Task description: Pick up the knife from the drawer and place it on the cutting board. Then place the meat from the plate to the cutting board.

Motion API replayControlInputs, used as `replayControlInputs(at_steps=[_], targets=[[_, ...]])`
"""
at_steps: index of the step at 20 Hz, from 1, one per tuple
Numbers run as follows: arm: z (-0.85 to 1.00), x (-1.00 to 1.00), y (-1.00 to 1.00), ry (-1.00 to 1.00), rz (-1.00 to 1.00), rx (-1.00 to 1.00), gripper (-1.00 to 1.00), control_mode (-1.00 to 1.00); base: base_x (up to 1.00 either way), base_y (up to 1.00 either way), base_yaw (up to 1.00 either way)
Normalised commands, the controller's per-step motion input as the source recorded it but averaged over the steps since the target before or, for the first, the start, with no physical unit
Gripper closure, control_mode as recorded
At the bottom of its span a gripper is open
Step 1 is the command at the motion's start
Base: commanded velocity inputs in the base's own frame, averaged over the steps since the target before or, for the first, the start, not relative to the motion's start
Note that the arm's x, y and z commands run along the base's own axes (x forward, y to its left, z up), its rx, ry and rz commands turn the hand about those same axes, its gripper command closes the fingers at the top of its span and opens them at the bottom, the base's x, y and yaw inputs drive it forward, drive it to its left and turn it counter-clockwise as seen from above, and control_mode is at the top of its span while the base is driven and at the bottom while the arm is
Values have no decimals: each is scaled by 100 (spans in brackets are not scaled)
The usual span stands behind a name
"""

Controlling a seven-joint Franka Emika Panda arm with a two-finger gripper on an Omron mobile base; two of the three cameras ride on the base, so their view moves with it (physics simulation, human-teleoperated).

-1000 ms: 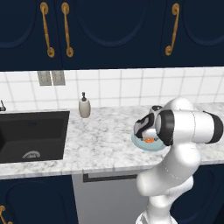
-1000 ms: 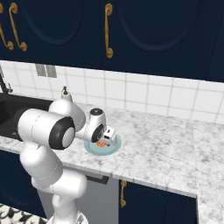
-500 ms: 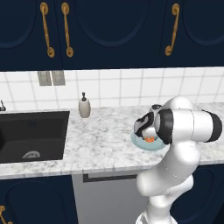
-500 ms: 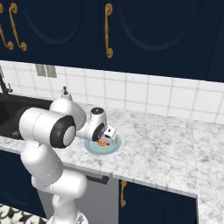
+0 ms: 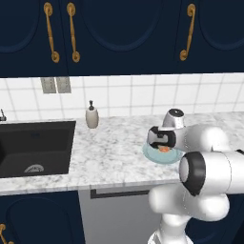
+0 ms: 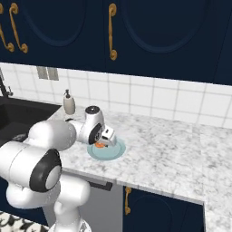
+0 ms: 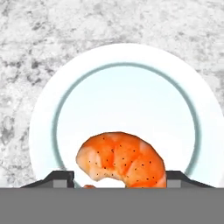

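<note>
- Closest to the hand camera, the gripper [image 7: 116,183] hangs low over the plate [image 7: 122,59], its two dark fingertips [image 7: 59,178] standing to either side of the meat [image 7: 120,159].
- The meat is held up between the tips, off the plate's pale inner floor, toward the rim nearest the hand.
- The jaws stand partly open, and they have hold of the meat.
- Against the picture of a second ago, the gripper [image 6: 105,139] sits slightly higher over the plate [image 6: 115,152], and the jaws have narrowed from a wider gape; the plate lies where it did, but the meat [image 6: 99,145] has risen with the gripper.
- The meat is a curled orange-pink piece with dark specks; in the hand view its long axis runs across from one fingertip toward the other, arched back away from the hand.
- The plate [image 5: 155,155] rests on the marble counter [image 5: 109,157] near its front edge, right of the sink [image 5: 35,147].
- Farther back, a soap dispenser [image 5: 92,116] stands by the tiled wall at the counter's rear edge.
</note>
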Motion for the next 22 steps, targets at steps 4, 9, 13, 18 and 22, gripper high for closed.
replayControlInputs(at_steps=[4, 9, 13, 18, 22], targets=[[80, -51, 34, -2, 0, 0, 100, -100, 0, 0, 0], [16, -11, 9, 0, 0, 0, 100, 100, -46, 70, 5], [0, 0, 0, 0, 0, 0, 100, 100, -22, 100, 8], [0, 0, 0, 0, 0, 0, 100, 100, 0, 100, 7], [0, 0, 0, 0, 0, 0, 100, 100, 2, 100, 5]])
